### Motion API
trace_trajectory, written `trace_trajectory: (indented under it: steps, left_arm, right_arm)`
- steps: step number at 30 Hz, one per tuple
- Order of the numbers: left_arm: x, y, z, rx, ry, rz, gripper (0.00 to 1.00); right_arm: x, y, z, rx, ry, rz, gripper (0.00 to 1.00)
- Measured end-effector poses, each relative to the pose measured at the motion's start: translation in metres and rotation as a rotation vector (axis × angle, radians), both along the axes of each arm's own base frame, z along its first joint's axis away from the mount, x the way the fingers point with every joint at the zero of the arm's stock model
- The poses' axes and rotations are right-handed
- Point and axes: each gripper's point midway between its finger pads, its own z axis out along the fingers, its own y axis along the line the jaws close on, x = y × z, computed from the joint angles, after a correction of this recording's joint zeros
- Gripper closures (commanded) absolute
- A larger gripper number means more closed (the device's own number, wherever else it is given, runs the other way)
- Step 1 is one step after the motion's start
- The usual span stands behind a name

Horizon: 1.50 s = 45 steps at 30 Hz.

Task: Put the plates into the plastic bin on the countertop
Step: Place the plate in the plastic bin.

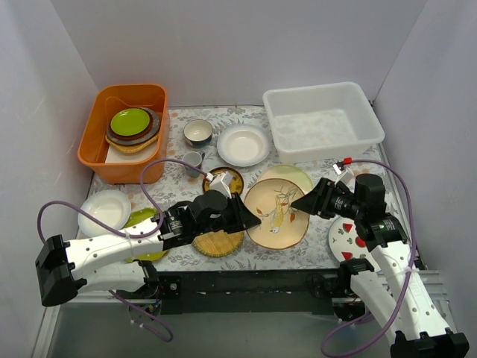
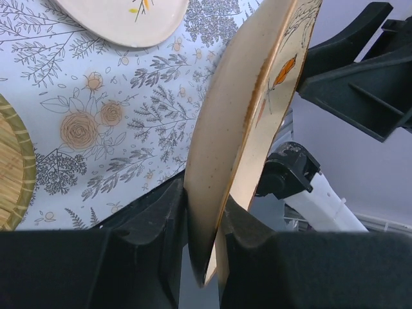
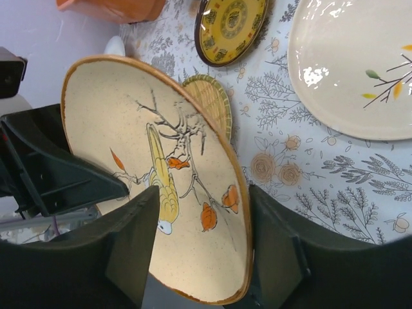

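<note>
A cream plate with a yellow bird and a brown rim (image 1: 277, 212) (image 2: 238, 129) (image 3: 161, 174) hangs tilted on edge over the countertop (image 1: 317, 250). My left gripper (image 1: 250, 218) (image 2: 206, 203) is shut on its left rim. My right gripper (image 1: 298, 203) (image 3: 203, 193) stands open around the opposite rim, its left finger clear of the plate's face. The plastic bin (image 1: 317, 88) sits at the back right. Other plates lie on the cloth: a white one (image 1: 243, 144), a leaf-sprig one (image 1: 291, 174), a strawberry one (image 1: 344, 239), a woven-straw one (image 1: 218, 242) and a small patterned one (image 1: 223, 179).
An orange tub (image 1: 97, 145) at the back left holds a stack topped by a lime plate (image 1: 130, 121). A teal-lined bowl (image 1: 197, 132) and a grey cup (image 1: 192, 160) stand beside it. A white plate (image 1: 104, 210) and a green one (image 1: 141, 220) lie by my left arm.
</note>
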Motion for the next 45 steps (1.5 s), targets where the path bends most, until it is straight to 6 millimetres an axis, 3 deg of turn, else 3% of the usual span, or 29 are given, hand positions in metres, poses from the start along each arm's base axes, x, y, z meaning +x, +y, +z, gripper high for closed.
trace_trajectory:
  steps: [4, 17, 28, 39, 45]
  left_arm:
    - [0.0, 0.0, -0.001, 0.001, -0.002, -0.001, 1.0]
    - [-0.003, 0.005, -0.006, 0.028, 0.001, -0.01, 1.0]
    - [-0.006, 0.023, -0.007, 0.053, -0.003, 0.019, 1.0]
    - [-0.007, 0.026, 0.002, 0.029, -0.009, 0.02, 1.0]
    - [-0.01, 0.028, 0.01, -0.001, -0.018, 0.018, 1.0]
  right_arm:
    - [-0.003, 0.003, 0.003, 0.025, -0.011, 0.017, 0.3]
    - [-0.011, 0.008, -0.019, 0.054, 0.017, 0.045, 0.3]
    - [-0.012, 0.008, -0.019, 0.057, 0.007, 0.052, 0.3]
    - [-0.023, 0.015, -0.055, 0.114, 0.073, 0.096, 0.29]
    - [-0.027, 0.025, -0.053, 0.245, 0.012, 0.139, 0.33]
